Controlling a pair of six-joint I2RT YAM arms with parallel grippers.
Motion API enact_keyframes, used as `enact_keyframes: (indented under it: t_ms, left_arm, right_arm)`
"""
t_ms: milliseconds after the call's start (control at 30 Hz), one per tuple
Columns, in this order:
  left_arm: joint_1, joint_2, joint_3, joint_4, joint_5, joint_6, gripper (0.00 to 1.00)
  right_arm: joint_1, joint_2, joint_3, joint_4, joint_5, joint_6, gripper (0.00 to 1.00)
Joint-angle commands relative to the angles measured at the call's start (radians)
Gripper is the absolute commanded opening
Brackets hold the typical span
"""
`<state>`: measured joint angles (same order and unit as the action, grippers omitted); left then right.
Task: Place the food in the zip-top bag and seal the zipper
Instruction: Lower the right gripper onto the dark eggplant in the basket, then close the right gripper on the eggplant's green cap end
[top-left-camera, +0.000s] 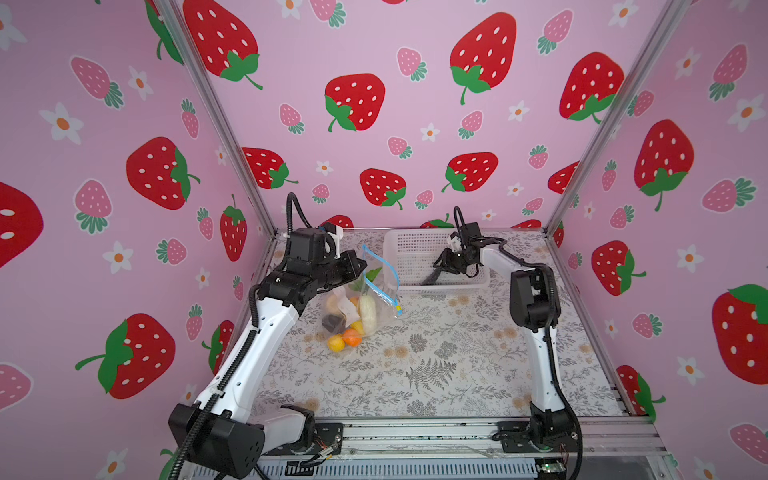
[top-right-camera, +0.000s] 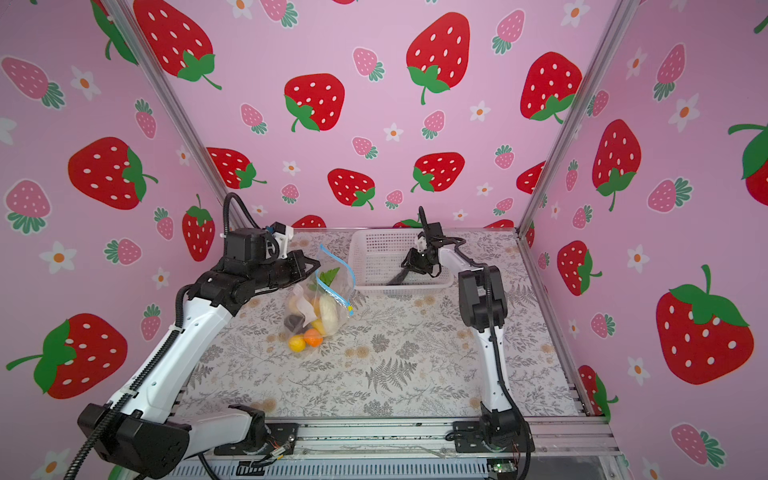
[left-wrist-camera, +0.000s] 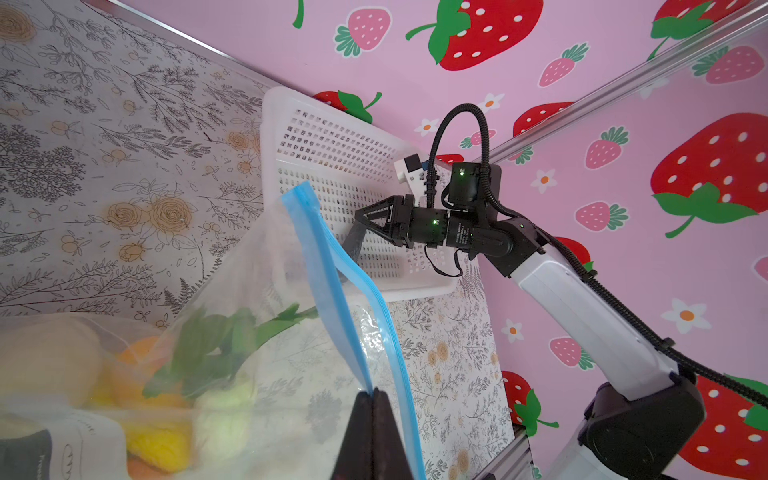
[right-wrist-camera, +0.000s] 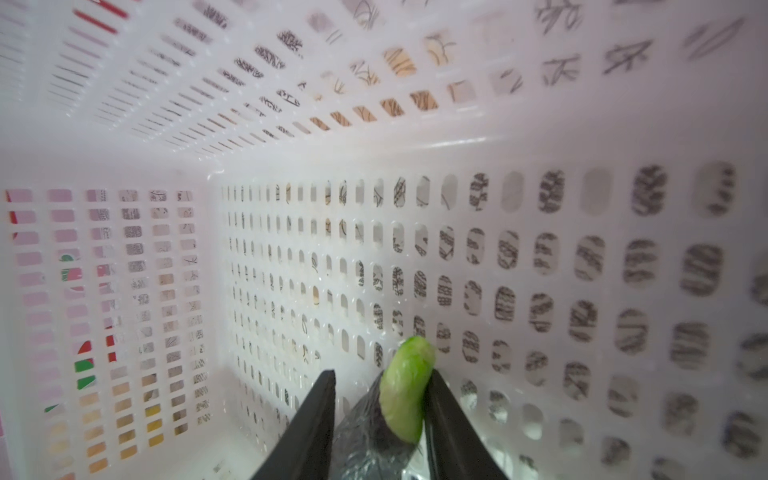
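Observation:
The clear zip-top bag (top-left-camera: 353, 307) (top-right-camera: 307, 309) hangs tilted at left of centre, its lower end on the table. Inside it sit food pieces: a yellow one (top-left-camera: 336, 344), an orange one (top-left-camera: 352, 336), a pale long one (top-left-camera: 368, 313) and a dark one (top-left-camera: 330, 322). My left gripper (top-left-camera: 360, 266) (left-wrist-camera: 374, 392) is shut on one lip of the blue zipper (left-wrist-camera: 320, 266); the other lip stands apart, so the mouth gapes. My right gripper (top-left-camera: 437, 265) (right-wrist-camera: 382, 372) reaches down into the white basket (top-left-camera: 411, 245), closing on a dark eggplant (right-wrist-camera: 374, 432) with a green stem.
The perforated basket (top-right-camera: 374, 249) stands against the back wall, right of the bag. Pink strawberry walls with metal corner posts close in the back and both sides. A metal rail (top-left-camera: 415, 434) with both arm bases runs along the front edge.

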<state>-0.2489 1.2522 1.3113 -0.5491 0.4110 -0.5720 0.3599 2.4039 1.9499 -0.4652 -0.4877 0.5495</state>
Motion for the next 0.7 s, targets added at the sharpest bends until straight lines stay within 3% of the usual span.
enact_keyframes:
  t_ms: [0,400,667]
  left_arm:
    - [-0.003,0.0,0.017,0.008,-0.009,0.013,0.0]
    - [-0.003,-0.01,0.009,0.002,-0.026,0.02,0.0]
    - [-0.003,-0.014,0.012,-0.003,-0.034,0.023,0.0]
  right_arm:
    - [0.014,0.026,0.016,-0.027,0.051,-0.003,0.37]
    - [0.016,0.007,-0.009,0.013,0.063,0.006,0.23]
    - [0.013,-0.02,-0.049,0.081,0.026,0.039,0.2]
